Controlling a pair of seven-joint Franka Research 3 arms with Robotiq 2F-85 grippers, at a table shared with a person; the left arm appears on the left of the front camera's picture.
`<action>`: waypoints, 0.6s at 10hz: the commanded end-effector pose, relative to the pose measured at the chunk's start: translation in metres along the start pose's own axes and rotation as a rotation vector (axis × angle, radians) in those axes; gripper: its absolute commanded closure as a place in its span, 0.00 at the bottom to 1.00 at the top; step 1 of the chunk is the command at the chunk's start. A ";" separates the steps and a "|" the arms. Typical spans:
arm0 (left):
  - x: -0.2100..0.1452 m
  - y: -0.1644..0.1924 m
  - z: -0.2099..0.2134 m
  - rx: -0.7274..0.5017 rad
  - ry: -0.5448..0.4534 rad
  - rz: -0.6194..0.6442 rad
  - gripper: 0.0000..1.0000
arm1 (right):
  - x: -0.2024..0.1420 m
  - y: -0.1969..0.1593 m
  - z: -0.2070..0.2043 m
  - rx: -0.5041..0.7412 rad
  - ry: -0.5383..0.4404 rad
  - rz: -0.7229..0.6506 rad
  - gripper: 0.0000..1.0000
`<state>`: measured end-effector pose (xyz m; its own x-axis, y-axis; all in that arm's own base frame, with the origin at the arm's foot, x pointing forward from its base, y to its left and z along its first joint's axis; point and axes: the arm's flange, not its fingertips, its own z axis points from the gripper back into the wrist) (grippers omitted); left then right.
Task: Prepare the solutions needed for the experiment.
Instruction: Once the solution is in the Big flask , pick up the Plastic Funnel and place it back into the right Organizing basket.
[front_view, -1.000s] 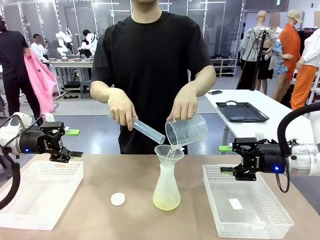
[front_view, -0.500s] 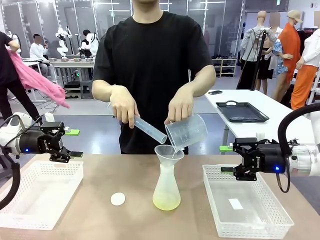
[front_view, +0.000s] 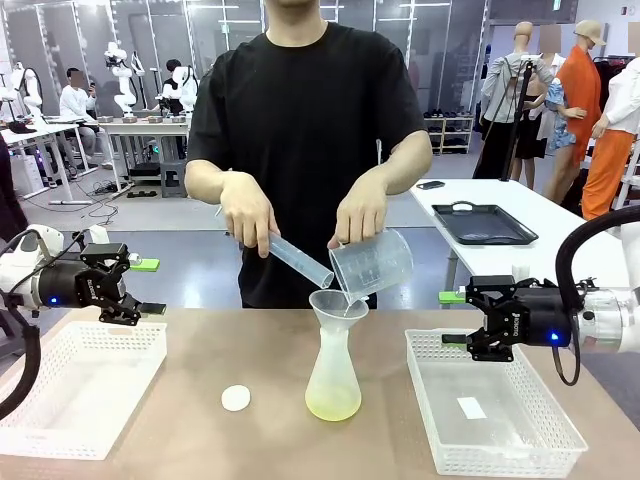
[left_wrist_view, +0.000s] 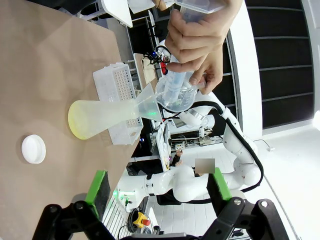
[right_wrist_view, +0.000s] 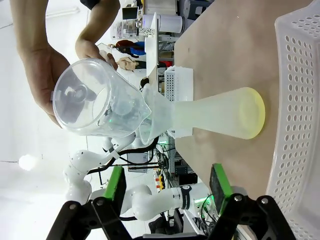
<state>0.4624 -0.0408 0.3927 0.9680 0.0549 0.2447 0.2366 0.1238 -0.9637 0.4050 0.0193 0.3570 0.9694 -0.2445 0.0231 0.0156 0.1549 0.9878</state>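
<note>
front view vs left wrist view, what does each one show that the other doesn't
Front: the open right gripper and the left basket. Left wrist: the beaker seen end-on. Both: the open left gripper, the right basket, the person's hand tipping the beaker into the funnel on the flask, the yellow solution pooled inside, the white cap.

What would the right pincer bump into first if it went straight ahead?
Probably the flask, around its neck just below the funnel, though depth is hard to judge.
</note>
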 end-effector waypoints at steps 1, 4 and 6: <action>0.000 0.000 0.000 -0.001 -0.001 -0.009 0.00 | -0.002 0.001 0.000 0.008 -0.005 -0.002 0.15; 0.000 0.000 0.000 -0.001 -0.001 -0.009 0.00 | -0.002 0.001 0.000 0.008 -0.005 -0.002 0.15; 0.000 0.000 0.000 -0.001 -0.001 -0.009 0.00 | -0.002 0.001 0.000 0.008 -0.005 -0.002 0.15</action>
<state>0.4624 -0.0408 0.3927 0.9680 0.0549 0.2447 0.2366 0.1238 -0.9637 0.4050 0.0193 0.3570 0.9694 -0.2444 0.0231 0.0156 0.1550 0.9878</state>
